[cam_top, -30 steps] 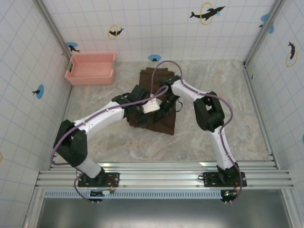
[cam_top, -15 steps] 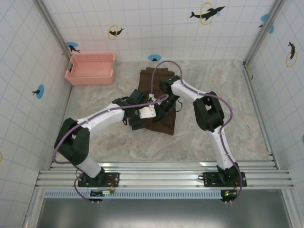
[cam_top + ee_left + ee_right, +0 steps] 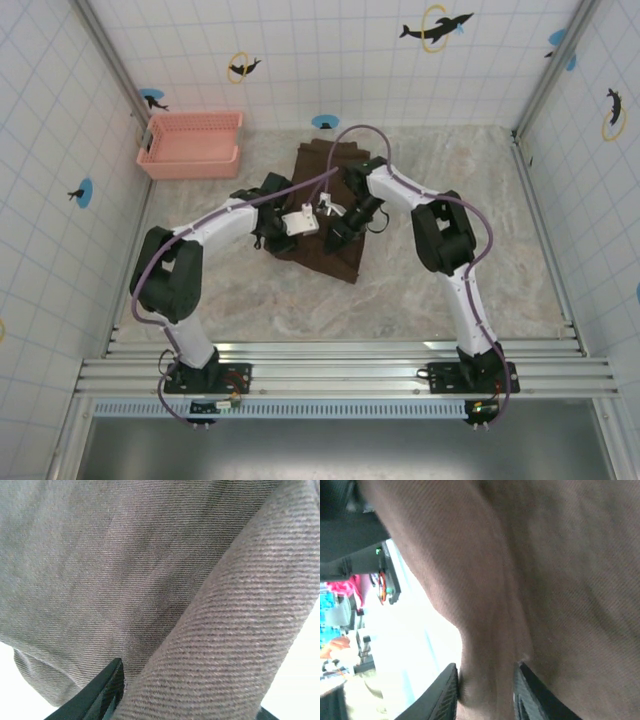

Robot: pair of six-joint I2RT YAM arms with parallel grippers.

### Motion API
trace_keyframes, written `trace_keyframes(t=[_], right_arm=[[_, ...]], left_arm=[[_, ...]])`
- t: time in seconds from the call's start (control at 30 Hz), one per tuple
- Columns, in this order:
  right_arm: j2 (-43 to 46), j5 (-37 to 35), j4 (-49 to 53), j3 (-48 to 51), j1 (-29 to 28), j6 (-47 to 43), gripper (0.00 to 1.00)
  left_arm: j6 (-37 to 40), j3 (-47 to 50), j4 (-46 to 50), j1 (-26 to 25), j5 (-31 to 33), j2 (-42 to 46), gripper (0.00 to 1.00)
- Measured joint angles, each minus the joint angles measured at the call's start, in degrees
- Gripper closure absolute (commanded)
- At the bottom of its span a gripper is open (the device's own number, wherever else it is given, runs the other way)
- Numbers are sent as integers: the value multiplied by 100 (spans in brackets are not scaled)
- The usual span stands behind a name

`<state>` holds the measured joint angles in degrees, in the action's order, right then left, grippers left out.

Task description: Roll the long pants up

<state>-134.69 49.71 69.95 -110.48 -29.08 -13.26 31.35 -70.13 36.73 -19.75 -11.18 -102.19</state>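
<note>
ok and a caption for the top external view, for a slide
Left arm and right arm meet over the long pants on the marbled table, pink basket at the far left.

No legible text or labels

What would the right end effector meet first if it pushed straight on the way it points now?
The long pants: the right end effector has a fold of cloth between its fingers, more close ahead, though depth is unclear.
</note>
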Motion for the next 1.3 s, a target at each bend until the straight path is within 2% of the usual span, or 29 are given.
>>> trace_keyframes(t=[0.13,0.33,0.47,0.73,0.9,1.03,1.17,1.3], right_arm=[[208,-236,-155,155,227,59,48],[1147,-627,-380,601,439,72,46],[1606,-850,-431,822,120,-7,48],[1641,-798,-424,1167,-619,-66,56],[1419,-612,-466,1196,-621,-50,60],[826,-505,-557,1104,-632,-33,62],[151,-531,-575,804,-629,-20,62],[-90,-562,-448,417,-597,17,62]], left_arm=[[-136,-70,28,155,-321,-232,57],[-317,-219,26,223,-664,-664,56],[-452,-278,28,330,-841,-741,54],[-588,-280,28,531,-999,-743,52],[-590,-280,31,713,-1075,-741,51],[-592,-280,31,782,-1128,-741,51],[-595,-280,31,804,-1163,-741,50],[-619,-275,31,931,-1211,-728,47]])
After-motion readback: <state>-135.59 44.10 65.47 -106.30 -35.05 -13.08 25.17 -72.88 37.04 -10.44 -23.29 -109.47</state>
